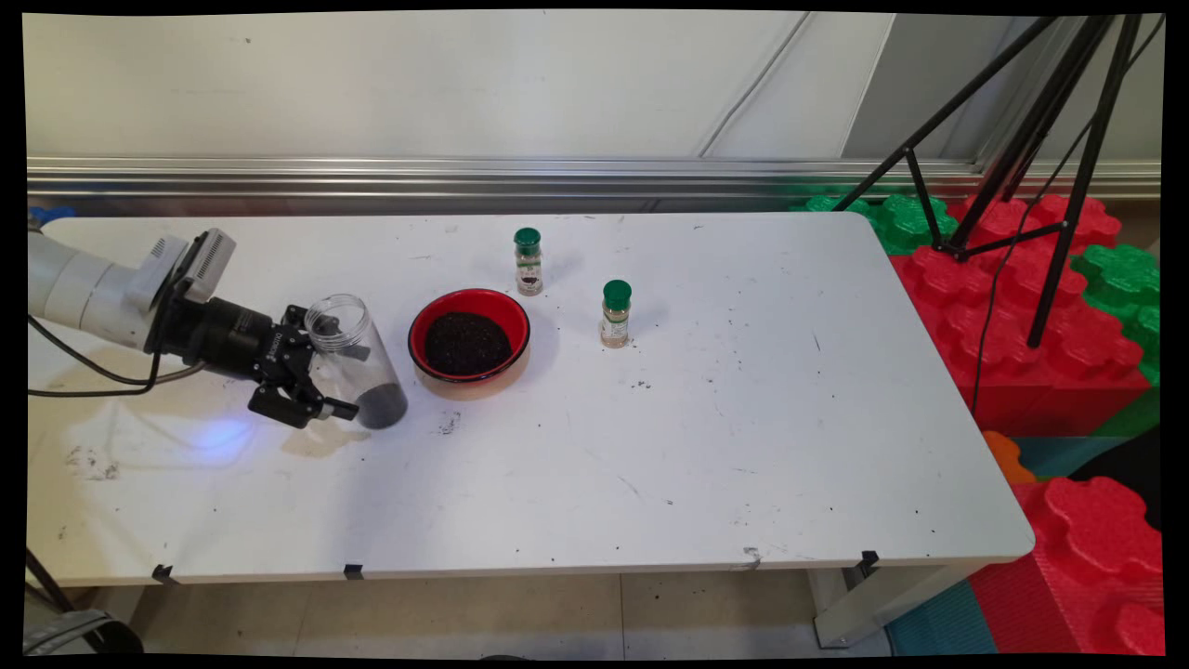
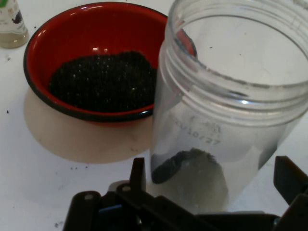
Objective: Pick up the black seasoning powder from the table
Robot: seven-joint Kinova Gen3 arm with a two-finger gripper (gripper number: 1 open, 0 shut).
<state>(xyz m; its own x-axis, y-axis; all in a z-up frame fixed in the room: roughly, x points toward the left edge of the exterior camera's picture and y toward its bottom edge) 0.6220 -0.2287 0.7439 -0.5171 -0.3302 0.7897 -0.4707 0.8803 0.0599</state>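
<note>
A clear jar (image 1: 358, 362), lidless and tilted, is between the open fingers of the gripper (image 1: 320, 376) just left of a red bowl (image 1: 469, 342) of dark grains on the table (image 1: 706, 437). A little dark residue is seen in the jar's base, its mouth cut off in the hand view. Two green-capped spice bottles (image 1: 528, 262) (image 1: 615, 314) are stood beyond the bowl.

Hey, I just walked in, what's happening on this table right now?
The robot's gripper has its fingers on either side of a clear plastic jar that stands on the white table, with a little dark granular stuff at its bottom. Just right of it in the main view sits a red bowl filled with the same dark grains. Two small green-capped spice bottles stand beyond the bowl.
</note>
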